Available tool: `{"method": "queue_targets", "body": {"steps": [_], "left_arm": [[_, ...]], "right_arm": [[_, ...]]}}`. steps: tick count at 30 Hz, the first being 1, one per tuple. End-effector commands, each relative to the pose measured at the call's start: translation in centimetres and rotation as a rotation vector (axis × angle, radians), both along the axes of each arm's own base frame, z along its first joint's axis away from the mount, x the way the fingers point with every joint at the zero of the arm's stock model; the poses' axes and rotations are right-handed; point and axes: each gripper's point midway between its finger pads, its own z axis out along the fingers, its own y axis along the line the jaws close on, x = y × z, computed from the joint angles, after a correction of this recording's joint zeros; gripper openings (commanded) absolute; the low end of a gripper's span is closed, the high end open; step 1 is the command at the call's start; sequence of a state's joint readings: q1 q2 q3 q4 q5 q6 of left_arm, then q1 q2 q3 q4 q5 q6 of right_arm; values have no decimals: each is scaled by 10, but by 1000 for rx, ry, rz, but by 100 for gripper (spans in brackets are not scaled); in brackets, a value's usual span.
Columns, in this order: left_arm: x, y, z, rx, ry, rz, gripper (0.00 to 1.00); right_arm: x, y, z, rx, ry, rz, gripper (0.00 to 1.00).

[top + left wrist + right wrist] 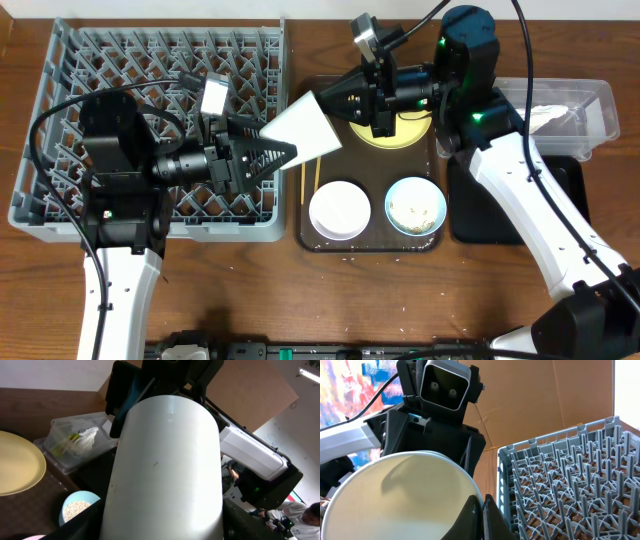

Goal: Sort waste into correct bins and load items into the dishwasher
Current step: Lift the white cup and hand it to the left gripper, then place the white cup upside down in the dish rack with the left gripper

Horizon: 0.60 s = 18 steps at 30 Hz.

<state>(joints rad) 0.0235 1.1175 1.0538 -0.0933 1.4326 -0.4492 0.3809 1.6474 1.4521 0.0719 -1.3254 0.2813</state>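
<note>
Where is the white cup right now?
Seen from overhead, the white cup is in the air, held sideways between the left gripper and the right gripper, above the gap between the grey rack and the brown tray.

A big white cup (pixel 167 470) fills the view; left of it sit a plate (pixel 17 462), a bowl (pixel 85 495) of crumbs (pixel 76 509) and a tub (pixel 75 419).

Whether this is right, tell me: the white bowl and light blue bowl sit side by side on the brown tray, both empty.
Not both: the light blue bowl holds whitish rice-like crumbs, as the overhead view shows. The white bowl beside it on the brown tray does look empty.
</note>
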Motion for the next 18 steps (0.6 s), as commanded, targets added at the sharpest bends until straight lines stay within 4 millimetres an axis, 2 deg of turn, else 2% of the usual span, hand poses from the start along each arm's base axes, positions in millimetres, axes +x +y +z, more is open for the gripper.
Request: {"method": "queue_targets", "body": {"steps": [1,7,9,11,15,18], "left_arm": [[-9,-2,11,-9,-31,-44,59],[-8,-2,11,-9,-32,-43,58],[-8,-2,11,-8,-38,-41,57],[-7,0,12,-7,-43,-33,56],[1,13,12,-6,-42,15,52],[16,35,11,-15,15,120,52]], "right_arm": [[-4,8,11,6,-20,-23,1],[-2,8,11,5,-22,-36,9],[1,6,11,5,-35,-51,25],[7,0,11,8,-53,-71,47],[31,-23,10,0,-31,-162,61],[48,-44,8,-7,31,-225,70]]}}
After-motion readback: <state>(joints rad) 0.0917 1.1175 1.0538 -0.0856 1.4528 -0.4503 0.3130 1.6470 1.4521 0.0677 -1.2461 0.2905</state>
